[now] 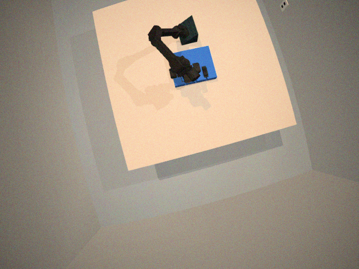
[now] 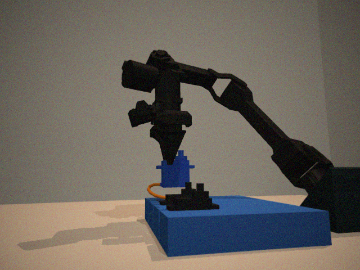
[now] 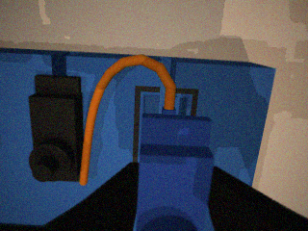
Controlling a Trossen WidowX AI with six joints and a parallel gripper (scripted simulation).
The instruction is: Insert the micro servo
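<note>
- I find the pickup done: the tool [image 2: 169, 161] pinches the blue micro servo [image 2: 175, 174] by its top, shaft end up.
- The servo hangs just under the tool at centre frame, above the blue deck [image 2: 261, 229], not touching it.
- In the wrist view the outlined empty pocket [image 3: 165, 103] lies just beyond the servo; the orange cable [image 3: 103, 103] arcs to the left.
- I judge that lowering, seating, cable routing, release and withdrawal remain.
</note>
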